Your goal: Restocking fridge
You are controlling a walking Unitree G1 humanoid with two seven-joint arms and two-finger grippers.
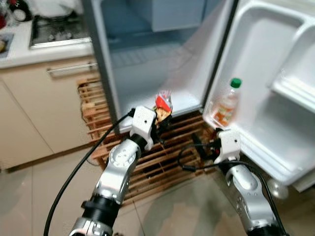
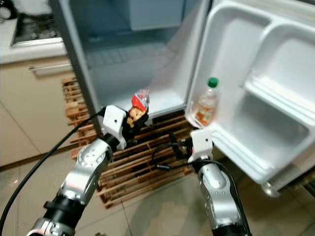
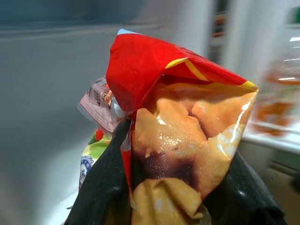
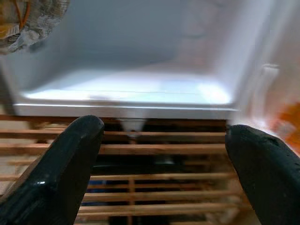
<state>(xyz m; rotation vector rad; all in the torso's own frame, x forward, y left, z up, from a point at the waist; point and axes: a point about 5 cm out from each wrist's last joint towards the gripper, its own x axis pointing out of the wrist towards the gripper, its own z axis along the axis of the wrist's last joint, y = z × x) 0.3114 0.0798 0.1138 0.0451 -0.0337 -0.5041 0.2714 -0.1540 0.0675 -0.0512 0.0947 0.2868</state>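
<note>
Jaws of the left gripper (image 1: 162,117) are clenched on a red snack bag (image 1: 163,103), which is held at the front edge of the open fridge (image 1: 147,69) floor. Jaws of the right gripper (image 4: 164,154) are spread wide over the wooden slats (image 1: 162,157). At three o'clock from the bag, a green-capped bottle (image 1: 227,104) is seen upright in the door shelf (image 1: 256,142).

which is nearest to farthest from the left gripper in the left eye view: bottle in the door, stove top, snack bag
1. snack bag, held in the left gripper, in front of the open fridge.
2. bottle, to the right, standing in the door shelf.
3. stove top, far up on the left, on the counter.
</note>
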